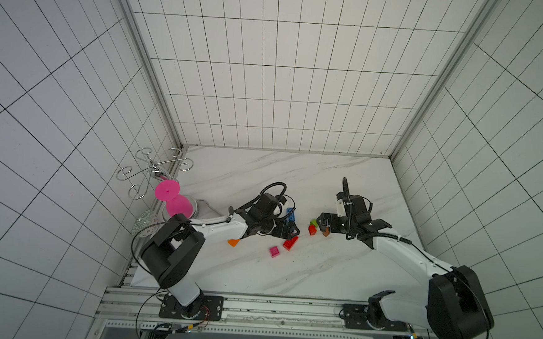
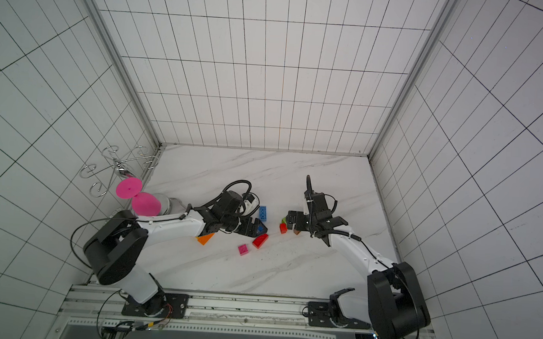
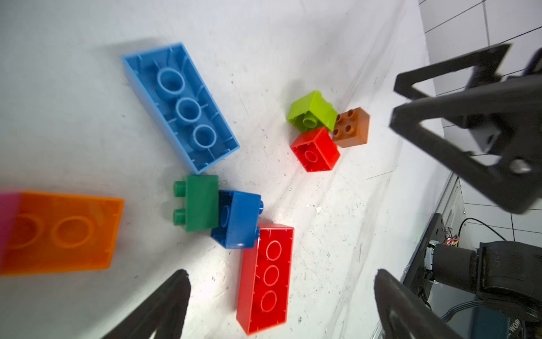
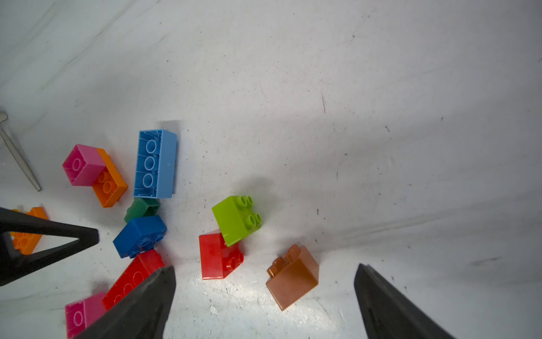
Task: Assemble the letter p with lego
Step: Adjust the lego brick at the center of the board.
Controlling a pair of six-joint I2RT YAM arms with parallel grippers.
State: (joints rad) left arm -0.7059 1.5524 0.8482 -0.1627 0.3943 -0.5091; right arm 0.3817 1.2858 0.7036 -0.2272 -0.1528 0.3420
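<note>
brown brick (image 4: 293,278) lies just ahead between spread jaws of the right gripper (image 4: 264,268); left gripper (image 3: 281,273), likewise spread and empty, is farther.

The counter (image 4: 352,88) is surfaced in smooth white stone-look sheet, veined grey, scuffed and speckled with dark grit. Hard plastic is used throughout the lego (image 3: 267,278). The long blue brick (image 3: 179,105) is finished satin, the lime brick (image 4: 234,218) smooth with a slight sheen, the square red brick (image 4: 220,258) glossy with bright highlights. The brown brick (image 4: 293,278) and the big orange brick (image 3: 61,232) are moulded opaque. The jaws are made of matt black plastic. The rack (image 1: 155,169) is formed of bright polished wire. The cup (image 1: 179,205) is moulded in smooth pink plastic.
</note>
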